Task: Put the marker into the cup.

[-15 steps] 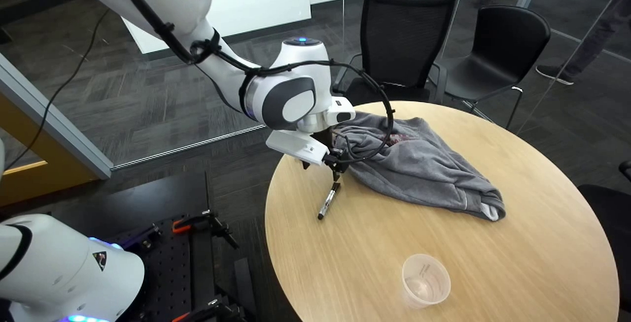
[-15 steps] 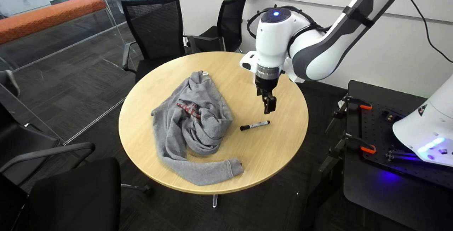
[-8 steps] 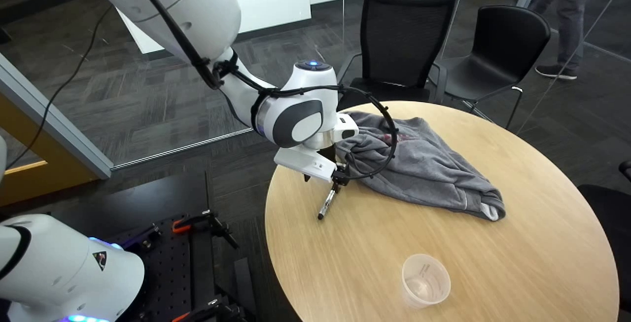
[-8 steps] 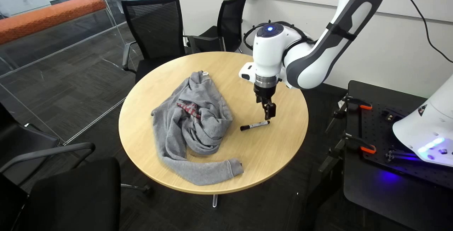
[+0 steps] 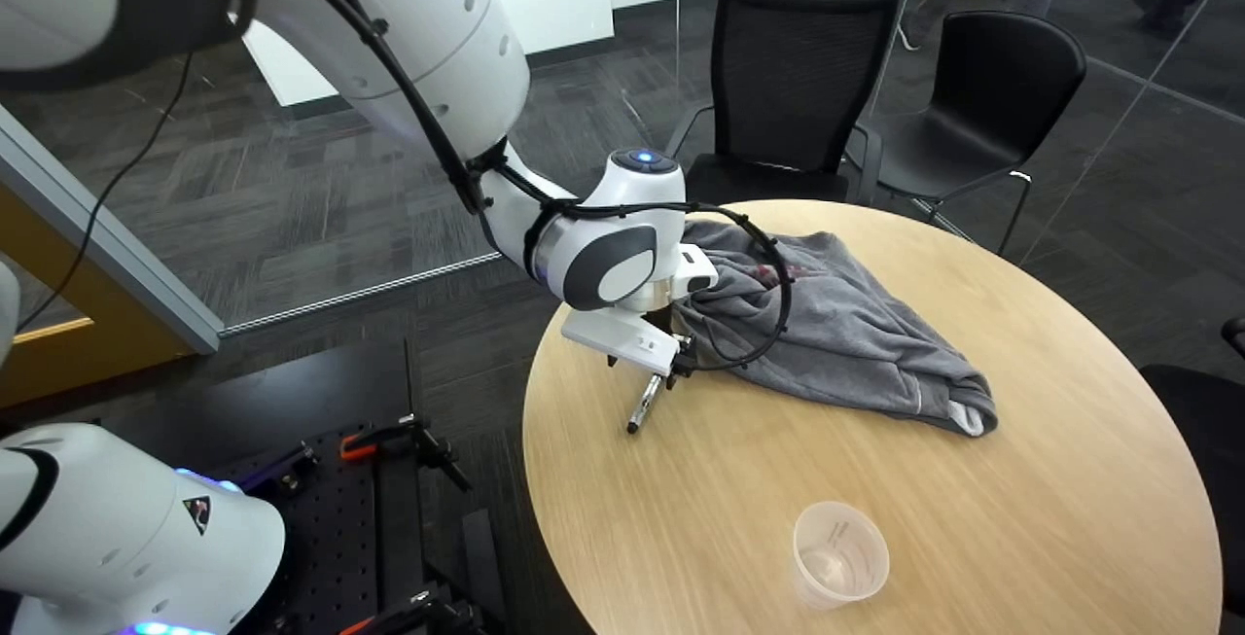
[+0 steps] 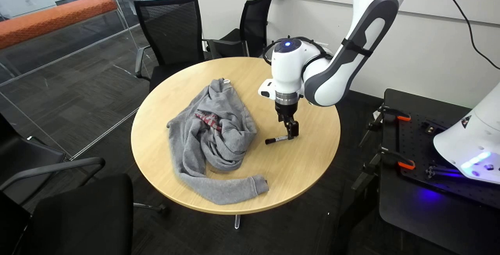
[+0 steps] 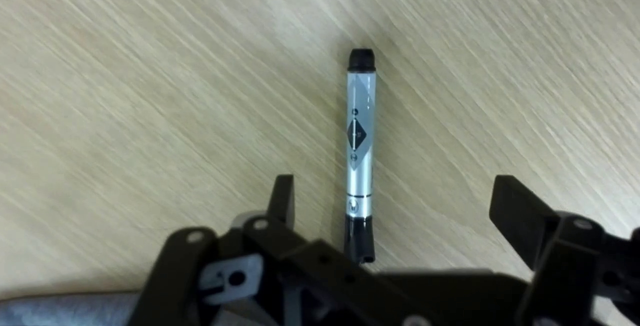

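One marker (image 7: 361, 134) flat on table (image 5: 1021, 518); in wrist view, between wide-apart fingers (image 7: 283, 198) of claw (image 7: 393, 198).

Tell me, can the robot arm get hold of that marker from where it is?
Probably yes: in the wrist view the gripper stands open, the marker lined up between its fingers, and nothing visible lies on it. The grey sweatshirt lies close by but apart from it.

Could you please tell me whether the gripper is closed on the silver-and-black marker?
No, in the wrist view the gripper stands open, with wooden tabletop showing on both sides of the silver-and-black marker.
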You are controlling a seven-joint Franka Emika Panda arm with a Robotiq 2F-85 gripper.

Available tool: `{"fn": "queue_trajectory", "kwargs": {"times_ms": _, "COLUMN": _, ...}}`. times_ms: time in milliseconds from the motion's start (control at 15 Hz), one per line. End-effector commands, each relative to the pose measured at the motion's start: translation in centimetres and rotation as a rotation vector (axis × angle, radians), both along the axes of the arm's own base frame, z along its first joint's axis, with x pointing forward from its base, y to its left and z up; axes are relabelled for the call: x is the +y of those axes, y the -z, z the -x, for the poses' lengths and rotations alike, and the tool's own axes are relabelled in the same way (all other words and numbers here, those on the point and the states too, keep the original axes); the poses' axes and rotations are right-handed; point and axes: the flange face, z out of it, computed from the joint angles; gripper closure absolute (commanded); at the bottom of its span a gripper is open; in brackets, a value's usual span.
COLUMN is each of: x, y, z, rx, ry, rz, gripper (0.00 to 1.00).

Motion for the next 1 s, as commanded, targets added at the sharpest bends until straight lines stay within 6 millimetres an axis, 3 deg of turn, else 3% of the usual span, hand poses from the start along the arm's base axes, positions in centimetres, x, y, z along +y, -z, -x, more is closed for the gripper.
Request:
{"fn": "queue_trajectory", "kwargs": {"times_ms": 0, "x": 0.3, "y": 1.4, "z": -1.3, "rx": 0.012, "ry": -0.004, "rz": -0.038, "gripper": 0.00}}
{"fn": "queue_trajectory", "kwargs": {"times_ms": 533, "x": 0.4, "y": 3.8, "z": -2.8, "rx": 0.046, "ry": 0.032, "rz": -0.058, "gripper": 0.00}}
{"fn": "queue_trajectory", "kwargs": {"times_ms": 600, "x": 0.4, "y": 4.0, "z": -2.9, "rx": 0.049, "ry": 0.035, "rz": -0.061, "gripper": 0.25}}
{"fn": "queue_trajectory", "kwargs": {"times_ms": 733, "x": 0.4, "y": 4.3, "z": -3.2, "rx": 0.051, "ry": 0.037, "rz": -0.064, "gripper": 0.34}}
{"fn": "queue_trajectory", "kwargs": {"times_ms": 933, "x": 0.2, "y": 4.6, "z": -3.4, "rx": 0.052, "ry": 0.042, "rz": -0.066, "gripper": 0.57}}
